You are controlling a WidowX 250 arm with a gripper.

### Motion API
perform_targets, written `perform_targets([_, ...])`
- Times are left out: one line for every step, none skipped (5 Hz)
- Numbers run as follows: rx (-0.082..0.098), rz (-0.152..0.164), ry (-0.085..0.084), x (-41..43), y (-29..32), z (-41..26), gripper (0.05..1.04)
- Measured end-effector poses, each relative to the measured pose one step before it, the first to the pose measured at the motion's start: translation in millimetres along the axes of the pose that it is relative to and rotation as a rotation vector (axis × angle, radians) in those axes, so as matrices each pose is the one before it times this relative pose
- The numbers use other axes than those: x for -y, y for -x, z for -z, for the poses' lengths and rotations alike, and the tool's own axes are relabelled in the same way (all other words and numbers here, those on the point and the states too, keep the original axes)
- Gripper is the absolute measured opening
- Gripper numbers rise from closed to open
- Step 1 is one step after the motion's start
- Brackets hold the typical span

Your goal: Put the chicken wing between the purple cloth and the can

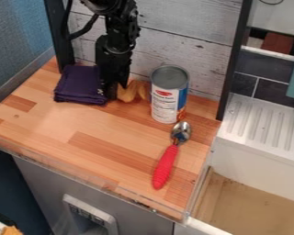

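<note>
So the black claw [115,94] is pointing straight down near the back edge of the wooden counter [63,121], with the purple cloth [80,85] right beside it on the left. Can't tell how far open it is, or whether it's actually got hold of anything, sorry.

The chicken wing [132,91], yellowy-orange, is right by the claw's tip on the right, so it's in the gap between the cloth and the can [168,98]. Part of it is hidden behind the claw, and its other end is right up by the can, can't say if they touch. The cloth is folded into a thick little stack by the back left corner. The can's upright, toward the back right corner.

Further out, the spoon [166,165] lies just in front of the can, metal bowl end nearest it, red handle slanting down toward the front edge, over on the right side. Past the right edge there's a white ridged drainboard [260,124] with a basin [254,202] in front of it. Pale plank wall [186,46] behind it all.
</note>
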State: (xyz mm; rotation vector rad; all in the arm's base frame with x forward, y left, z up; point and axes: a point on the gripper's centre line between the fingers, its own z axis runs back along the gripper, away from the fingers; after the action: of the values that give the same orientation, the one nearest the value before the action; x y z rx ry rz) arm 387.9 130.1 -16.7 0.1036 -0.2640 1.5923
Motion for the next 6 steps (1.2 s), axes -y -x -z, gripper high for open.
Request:
perform_targets([-0.0213, -0.011, 0.0194, 3.23, 3.92, -0.18, 0.579])
perform_targets([-0.0132, 0.0134, -0.0288, -3.27, 1.53, -1.38, 0.882])
perform_targets([-0.0011, -0.0025, -0.0197, -2.26, 0.61, 3.55, 1.011])
perform_targets([-0.0019, 0.0061, -0.002, 1.03, -0.9, -1.55, 1.007])
perform_targets([0.0147, 0.0203, -0.0379, 3.71, -5.56, -5.18, 1.001])
perform_targets([-0.0314, 0.0138, 0.0115, -1.99, 2.01, -6.82, 1.001])
